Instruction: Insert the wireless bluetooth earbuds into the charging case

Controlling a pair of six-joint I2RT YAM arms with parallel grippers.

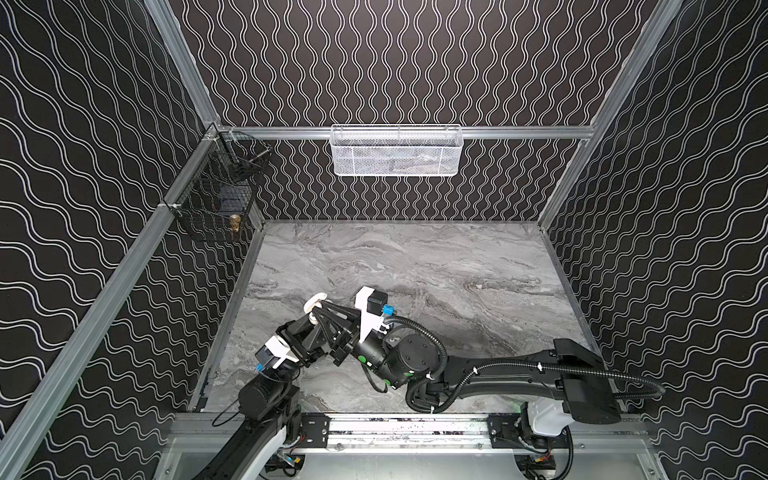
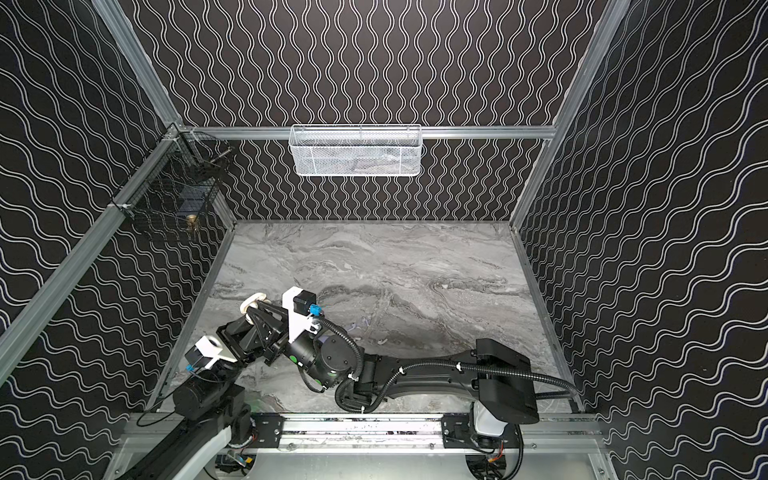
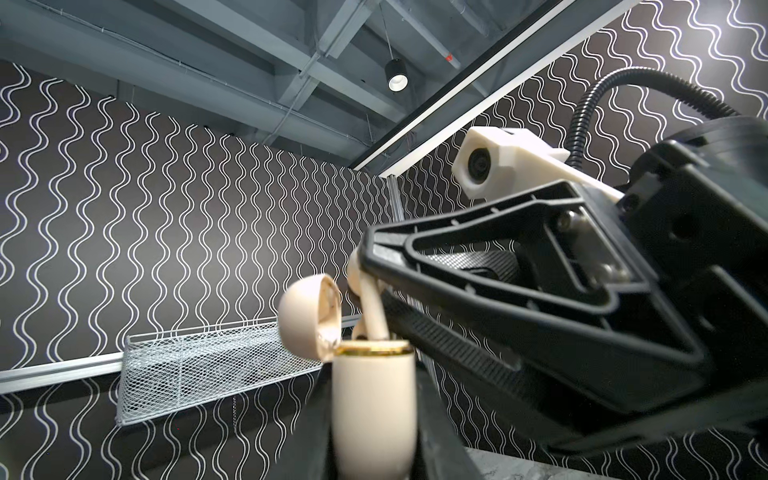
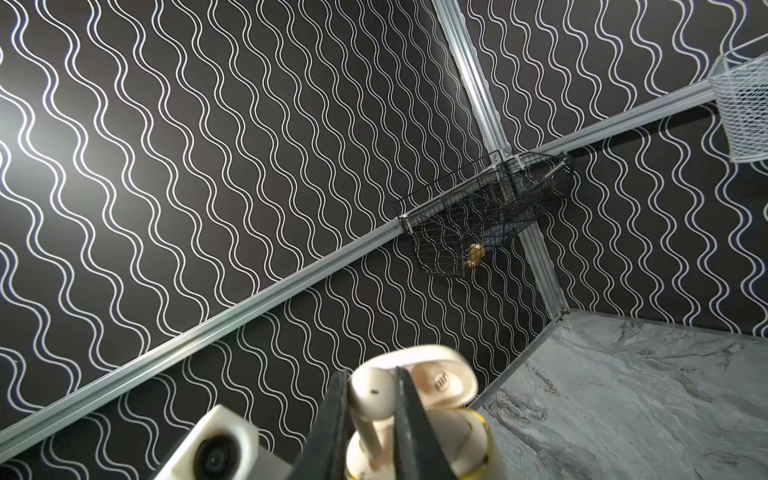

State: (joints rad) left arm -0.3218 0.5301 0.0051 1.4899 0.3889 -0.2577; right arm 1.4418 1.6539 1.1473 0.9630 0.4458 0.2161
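My left gripper [image 3: 374, 436] is shut on the cream charging case [image 3: 374, 399], which stands upright with a gold rim and its lid [image 3: 307, 316] hinged open. My right gripper [image 4: 370, 399] is shut on the head of a cream earbud [image 4: 372, 388], whose stem points down into the case's mouth [image 4: 469, 440]. In both top views the two grippers meet at the left of the marble table, at the case [image 1: 314, 300] [image 2: 253, 300]. Small pale earbuds [image 2: 360, 323] and a white one [image 2: 381, 341] lie loose on the table beside the right arm.
A white mesh basket [image 1: 397, 151] hangs on the back wall. A black wire basket [image 1: 216, 195] hangs in the back left corner. The right arm [image 1: 498, 365] reaches across the front of the marble table [image 1: 457, 270] from right to left.
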